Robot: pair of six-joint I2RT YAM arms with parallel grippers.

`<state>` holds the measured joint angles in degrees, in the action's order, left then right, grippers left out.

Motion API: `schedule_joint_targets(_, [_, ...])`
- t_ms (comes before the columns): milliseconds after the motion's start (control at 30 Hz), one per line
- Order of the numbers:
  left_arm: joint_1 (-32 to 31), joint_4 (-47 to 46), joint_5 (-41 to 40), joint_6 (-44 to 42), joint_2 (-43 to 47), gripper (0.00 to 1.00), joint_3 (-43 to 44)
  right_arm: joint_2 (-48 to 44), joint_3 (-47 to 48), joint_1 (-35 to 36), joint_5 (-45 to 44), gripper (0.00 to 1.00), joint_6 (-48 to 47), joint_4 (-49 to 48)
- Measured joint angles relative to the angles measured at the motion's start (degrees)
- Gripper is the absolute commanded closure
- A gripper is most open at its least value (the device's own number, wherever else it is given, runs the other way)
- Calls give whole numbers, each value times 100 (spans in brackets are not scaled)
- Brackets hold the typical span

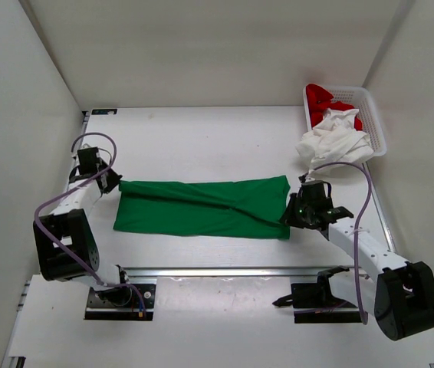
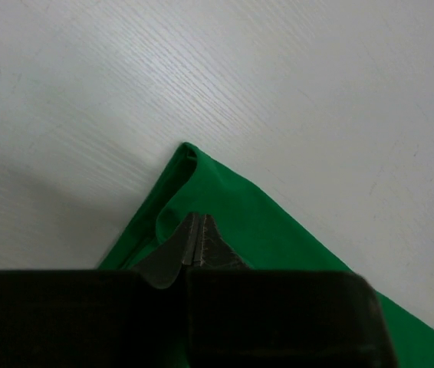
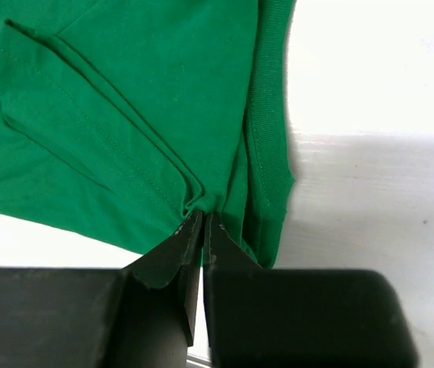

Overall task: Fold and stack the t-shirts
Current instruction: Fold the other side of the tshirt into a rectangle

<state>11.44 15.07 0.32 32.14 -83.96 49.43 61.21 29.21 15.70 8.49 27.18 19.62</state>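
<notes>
The green t-shirt (image 1: 202, 207) lies folded into a long band across the middle of the table. My left gripper (image 1: 110, 184) is shut on its left end; in the left wrist view the gripper (image 2: 196, 221) pinches the cloth (image 2: 232, 207) near its corner. My right gripper (image 1: 292, 208) is shut on the right end; in the right wrist view the gripper (image 3: 202, 216) bunches the cloth (image 3: 125, 100) beside the ribbed hem. The white t-shirt (image 1: 333, 142) hangs over the front of the basket. The red t-shirt (image 1: 326, 98) lies inside it.
The white mesh basket (image 1: 374, 115) stands at the far right corner by the right wall. A metal rail (image 1: 232, 272) runs across the near side between the arm bases. White walls enclose the table on three sides.
</notes>
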Motion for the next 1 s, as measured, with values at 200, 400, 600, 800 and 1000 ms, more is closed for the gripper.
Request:
schedule_joint_targets(200, [212, -13, 57, 396, 173, 70, -138, -157, -37, 2, -166, 80, 57, 7])
schedule_joint_targets(400, [-752, -332, -326, 557, 1252, 77, -236, 192, 448, 437, -306, 99, -37, -151])
schedule_joint_targets(600, [-2688, -776, -260, 520, 1268, 79, -535, 1449, 1320, 855, -190, 82, -42, -1250])
schedule_joint_targets(800, [-3440, -1080, 184, 647, 1064, 81, -1145, 2573, 1858, 870, 66, 73, -122, -1755])
schedule_joint_targets(1000, [-3639, -1414, 483, 688, 1062, 81, -1530, 3215, 2118, 1113, 120, 68, -192, -1849])
